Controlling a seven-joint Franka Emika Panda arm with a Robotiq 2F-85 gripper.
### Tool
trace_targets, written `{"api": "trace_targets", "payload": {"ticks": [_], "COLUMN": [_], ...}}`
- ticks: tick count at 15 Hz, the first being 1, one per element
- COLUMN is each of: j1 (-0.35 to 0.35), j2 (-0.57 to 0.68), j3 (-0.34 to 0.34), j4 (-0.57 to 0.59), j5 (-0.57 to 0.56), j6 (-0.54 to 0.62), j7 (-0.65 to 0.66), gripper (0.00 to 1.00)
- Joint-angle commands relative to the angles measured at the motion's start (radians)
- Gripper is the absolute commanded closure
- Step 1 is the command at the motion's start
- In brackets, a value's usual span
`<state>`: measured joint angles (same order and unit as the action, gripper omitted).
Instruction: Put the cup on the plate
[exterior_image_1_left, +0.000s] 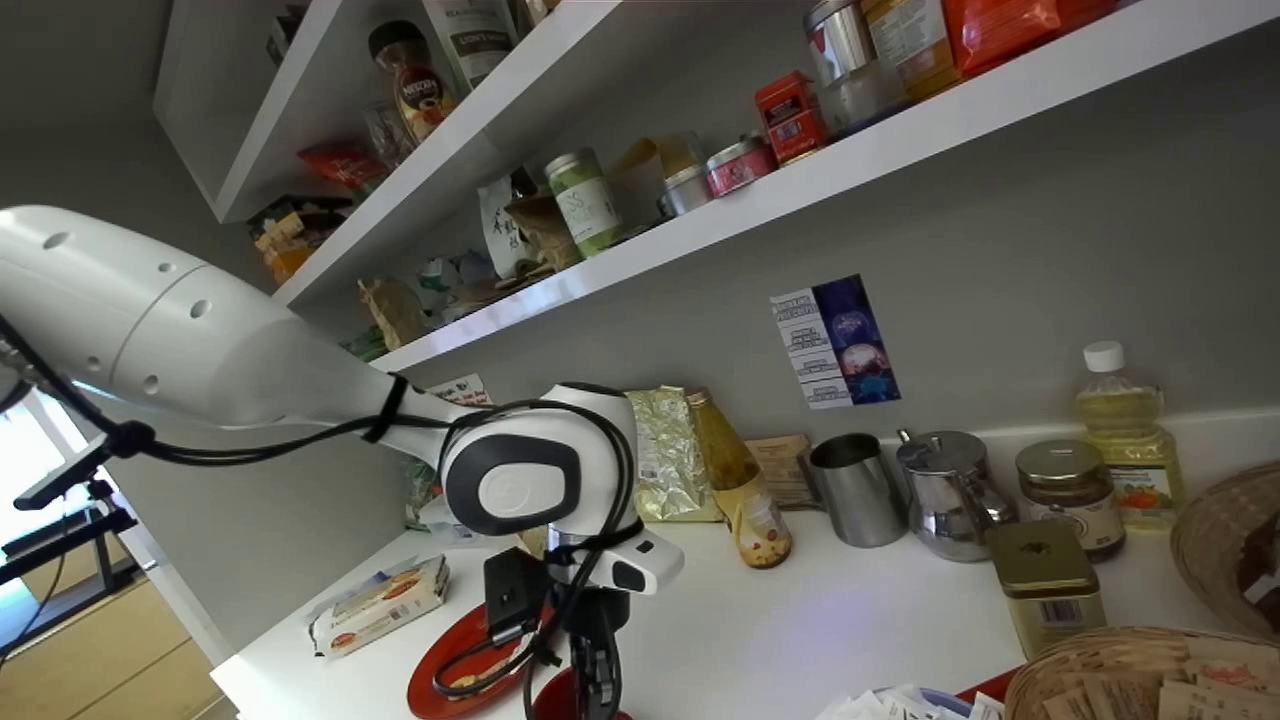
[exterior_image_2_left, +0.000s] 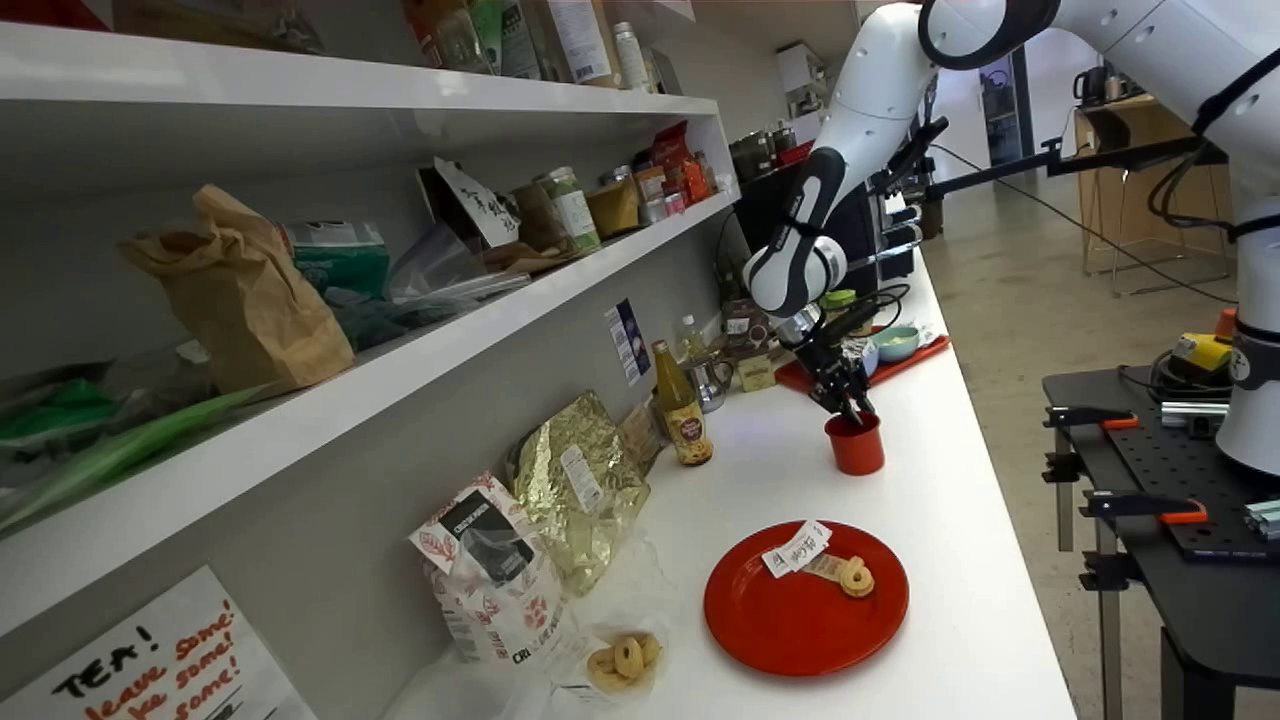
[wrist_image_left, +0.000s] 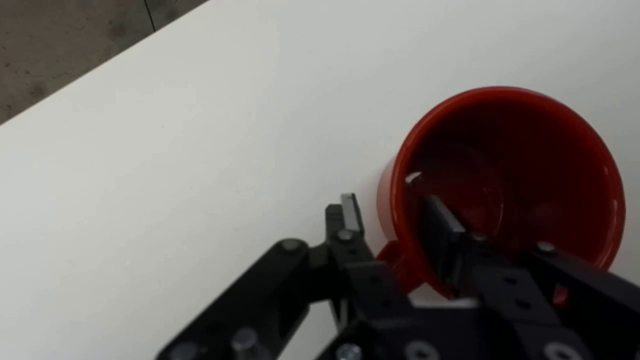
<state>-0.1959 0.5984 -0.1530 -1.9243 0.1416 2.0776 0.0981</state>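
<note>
The small red cup (exterior_image_2_left: 858, 452) stands upright on the white counter; its lower part is cut off in an exterior view (exterior_image_1_left: 556, 698). In the wrist view the cup (wrist_image_left: 545, 150) is seen from above, with its handle near the jaws. My gripper (wrist_image_left: 395, 210) is open, one finger inside the cup and one outside, with the wall between them and gaps showing. The gripper (exterior_image_2_left: 853, 410) is at the cup's rim. The round red plate (exterior_image_2_left: 770, 630) lies apart from the cup, with paper packets and a ring biscuit on it; the arm partly hides the plate (exterior_image_1_left: 440, 680).
A pale oblong packet (exterior_image_1_left: 385, 605) lies beyond the plate. A yellow bottle (exterior_image_2_left: 683, 410), a gold bag (exterior_image_2_left: 580, 500) and metal mugs (exterior_image_1_left: 858, 490) stand along the wall. A red tray (exterior_image_2_left: 910, 362) with bowls is behind the cup. A white shelf (exterior_image_1_left: 640, 250) hangs above.
</note>
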Motion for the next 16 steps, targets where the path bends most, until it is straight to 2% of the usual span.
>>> {"api": "trace_targets", "payload": {"ticks": [1, 3, 8, 12, 16], "j1": [0.002, -0.002, -0.003, 0.029, 0.09], "j2": [0.007, 0.006, -0.051, -0.163, -0.251], "j3": [0.013, 0.017, 0.023, 0.028, 0.057], "j4": [-0.001, 0.002, -0.019, -0.055, -0.061], "j5": [0.008, 0.011, 0.014, -0.014, -0.037], "j6": [-0.017, -0.027, -0.033, -0.017, -0.014], "j7": [0.006, -0.003, -0.023, -0.016, 0.006], "gripper": [0.94, 1.0, 0.98, 0.98, 0.98]}}
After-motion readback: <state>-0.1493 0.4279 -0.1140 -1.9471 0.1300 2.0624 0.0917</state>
